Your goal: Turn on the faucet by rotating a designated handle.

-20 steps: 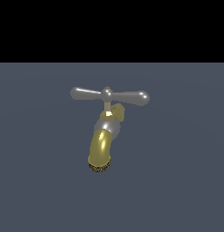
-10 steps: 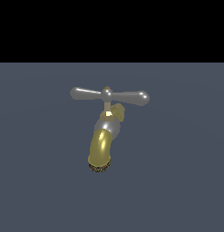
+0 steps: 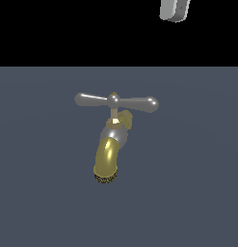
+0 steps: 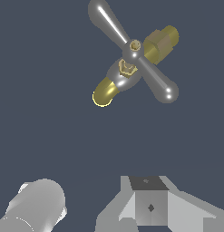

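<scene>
The faucet stands on the dark grey floor, its curved brass-gold spout ending in a dark ribbed mouth. The handle is a silver bar with two bulb-ended arms lying level across its top. In the exterior view only a grey-white tip of my gripper shows, high above and toward the exterior view's right of the handle. The wrist view looks down on the handle and spout. There my gripper is shut, its fingers together with nothing between them and well clear of the faucet.
The flat dark grey floor spreads around the faucet, with a black background above it. Nothing else stands nearby.
A grey-white part of my gripper has come into the exterior view at the top right, where there was only black before. The faucet and handle have not moved.
</scene>
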Motion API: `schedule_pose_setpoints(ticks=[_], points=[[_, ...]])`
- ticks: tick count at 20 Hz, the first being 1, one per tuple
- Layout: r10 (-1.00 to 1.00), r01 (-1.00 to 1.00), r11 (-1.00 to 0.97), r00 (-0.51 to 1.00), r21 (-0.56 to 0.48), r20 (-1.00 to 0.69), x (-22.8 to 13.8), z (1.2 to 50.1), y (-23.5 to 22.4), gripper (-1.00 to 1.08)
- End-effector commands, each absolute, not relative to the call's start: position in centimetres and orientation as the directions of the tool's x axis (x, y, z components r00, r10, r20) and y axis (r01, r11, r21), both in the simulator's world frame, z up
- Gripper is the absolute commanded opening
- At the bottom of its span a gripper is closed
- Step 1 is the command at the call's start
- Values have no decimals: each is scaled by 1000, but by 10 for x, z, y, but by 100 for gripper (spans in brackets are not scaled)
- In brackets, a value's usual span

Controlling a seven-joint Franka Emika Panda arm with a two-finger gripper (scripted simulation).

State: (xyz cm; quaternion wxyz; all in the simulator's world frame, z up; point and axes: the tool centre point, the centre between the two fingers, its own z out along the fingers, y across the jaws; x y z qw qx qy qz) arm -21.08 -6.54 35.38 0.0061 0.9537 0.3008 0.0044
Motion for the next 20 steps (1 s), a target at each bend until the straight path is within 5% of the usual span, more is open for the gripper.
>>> schedule_pose_setpoints(ticks=[1, 20], points=[[627, 626, -779, 779, 14, 4, -205, 340, -69, -100], [911, 911, -413, 413, 7, -3, -158, 240, -80, -100]])
